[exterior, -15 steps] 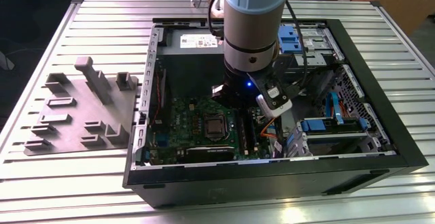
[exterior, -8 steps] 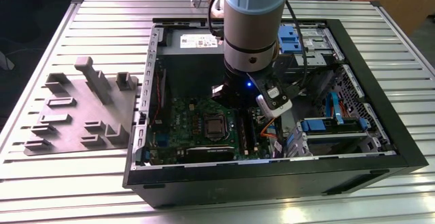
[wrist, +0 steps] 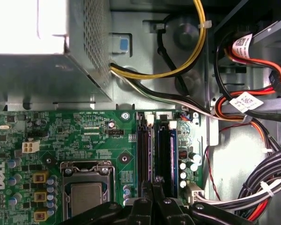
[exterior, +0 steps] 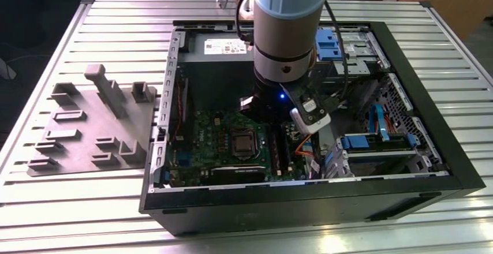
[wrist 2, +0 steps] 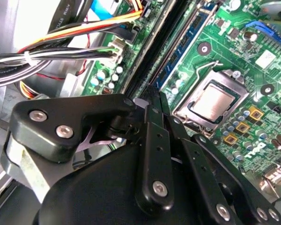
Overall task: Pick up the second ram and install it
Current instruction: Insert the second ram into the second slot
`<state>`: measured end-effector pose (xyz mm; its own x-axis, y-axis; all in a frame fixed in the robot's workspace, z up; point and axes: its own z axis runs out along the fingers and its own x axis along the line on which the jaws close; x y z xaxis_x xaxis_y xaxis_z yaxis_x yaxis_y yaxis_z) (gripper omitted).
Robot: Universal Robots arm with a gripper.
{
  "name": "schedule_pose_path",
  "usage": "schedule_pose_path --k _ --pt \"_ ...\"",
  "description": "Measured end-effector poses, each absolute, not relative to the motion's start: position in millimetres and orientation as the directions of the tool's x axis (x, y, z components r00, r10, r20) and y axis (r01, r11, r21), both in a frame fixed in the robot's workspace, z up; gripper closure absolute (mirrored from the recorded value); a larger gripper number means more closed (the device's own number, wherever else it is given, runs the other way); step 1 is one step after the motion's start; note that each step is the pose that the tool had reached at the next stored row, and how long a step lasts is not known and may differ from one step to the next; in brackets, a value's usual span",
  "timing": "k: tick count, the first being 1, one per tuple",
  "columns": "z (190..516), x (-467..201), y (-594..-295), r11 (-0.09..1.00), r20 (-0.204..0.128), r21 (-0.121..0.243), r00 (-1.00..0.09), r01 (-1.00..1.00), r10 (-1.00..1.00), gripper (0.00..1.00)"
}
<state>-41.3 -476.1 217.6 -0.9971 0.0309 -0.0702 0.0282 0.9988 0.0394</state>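
The second ram (wrist: pixel 152 150) is a thin dark-blue stick standing on edge in a memory slot of the green motherboard (wrist: pixel 75 136), beside the CPU socket (wrist: pixel 86 192). In the second wrist view the second ram (wrist 2: pixel 182 51) runs straight into my fingertips. My gripper (wrist: pixel 152 186) is shut on its middle, one black finger on each side. In the exterior view my gripper (exterior: pixel 262 118) reaches down inside the open computer case, over the slots. A similar blue strip (wrist: pixel 173 150) sits two slots over.
The grey power-supply box (wrist: pixel 51 56) lies just past the slots. Bundled cables (wrist: pixel 253 187) crowd the side away from the CPU. A grey fixture plate (exterior: pixel 92 121) with blocks lies on the slatted table at the exterior view's left. The case walls (exterior: pixel 308 199) ring the workspace.
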Motion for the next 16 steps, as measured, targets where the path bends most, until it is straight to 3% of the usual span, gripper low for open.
schedule_pose_path --k 4,12,16 --pt "217.3 -41.3 -476.2 0.998 -0.07 0.06 -0.997 0.028 0.033 0.88" --pt "216.9 -41.3 -476.1 0.998 -0.07 0.062 -0.997 0.028 0.033 0.88" --pt "217.0 -41.3 -476.2 0.998 -0.07 0.061 -0.997 0.028 0.033 0.81"
